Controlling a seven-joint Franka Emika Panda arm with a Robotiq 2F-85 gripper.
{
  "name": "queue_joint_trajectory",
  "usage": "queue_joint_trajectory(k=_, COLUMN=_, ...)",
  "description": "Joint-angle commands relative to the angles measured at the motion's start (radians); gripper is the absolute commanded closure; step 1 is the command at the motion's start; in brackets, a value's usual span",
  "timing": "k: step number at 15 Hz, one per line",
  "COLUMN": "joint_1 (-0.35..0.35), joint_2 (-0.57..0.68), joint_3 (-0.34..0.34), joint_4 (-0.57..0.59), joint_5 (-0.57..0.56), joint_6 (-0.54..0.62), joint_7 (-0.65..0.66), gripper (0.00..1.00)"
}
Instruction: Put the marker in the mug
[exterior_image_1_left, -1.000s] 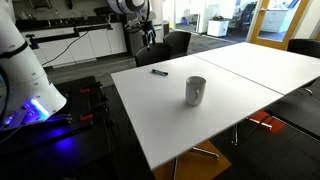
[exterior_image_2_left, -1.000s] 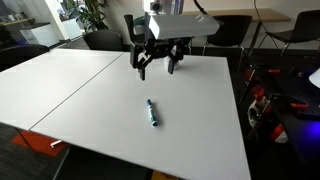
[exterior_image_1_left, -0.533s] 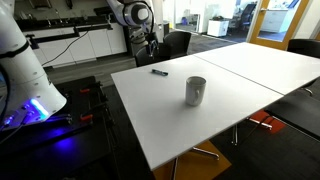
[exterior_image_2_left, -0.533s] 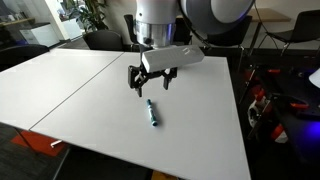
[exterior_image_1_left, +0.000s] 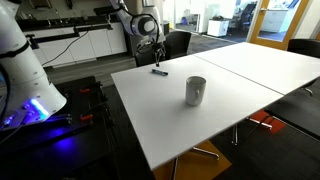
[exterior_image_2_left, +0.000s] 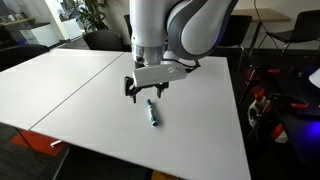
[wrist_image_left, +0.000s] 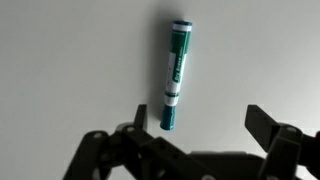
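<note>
White table (exterior_image_1_left: 240, 85), seen in both exterior views, carries both task items. Arm (exterior_image_2_left: 160, 35) reaches down over the table by the marker. Mug (exterior_image_1_left: 195, 91), light grey-white, stands upright and apparently empty, well apart from the working point; it does not show in the wrist view.

Gripper (exterior_image_2_left: 145, 92) is still some way above the tabletop with its jaws spread wide and nothing held. In the wrist view the two fingers frame the lower end of the marker (wrist_image_left: 174, 75), which lies flat on the table and untouched. Marker body is dark green with a pale label (wrist_image_left: 175, 72); the label's print is too small to read, and no brand can be made out.

Judged progress: the approach is still under way. Grasp, lift, carry to the mug and drop are all not yet done.
</note>
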Motion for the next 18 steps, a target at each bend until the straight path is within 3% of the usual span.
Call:
queue_joint_trajectory(k=1, joint_1=-0.006, joint_2=0.078, joint_3=0.002, joint_4=0.081, joint_5=0.065, joint_6=0.003, joint_7=-0.025, gripper=0.00)
queue_joint_trajectory(k=7, joint_1=0.000, joint_2=0.153, joint_3=-0.002, joint_4=0.137, joint_5=0.101, joint_6=-0.008, joint_7=-0.027, gripper=0.00)
queue_joint_trajectory(k=8, joint_1=0.002, joint_2=0.160, joint_3=-0.003, joint_4=0.142, joint_5=0.105, joint_6=-0.009, joint_7=-0.026, gripper=0.08)
queue_joint_trajectory(k=9, joint_1=0.003, joint_2=0.165, joint_3=-0.004, joint_4=0.146, joint_5=0.107, joint_6=-0.010, joint_7=-0.027, gripper=0.26)
queue_joint_trajectory(k=18, joint_1=0.008, joint_2=0.176, joint_3=-0.013, joint_4=0.162, joint_5=0.106, joint_6=-0.015, joint_7=-0.025, gripper=0.95)
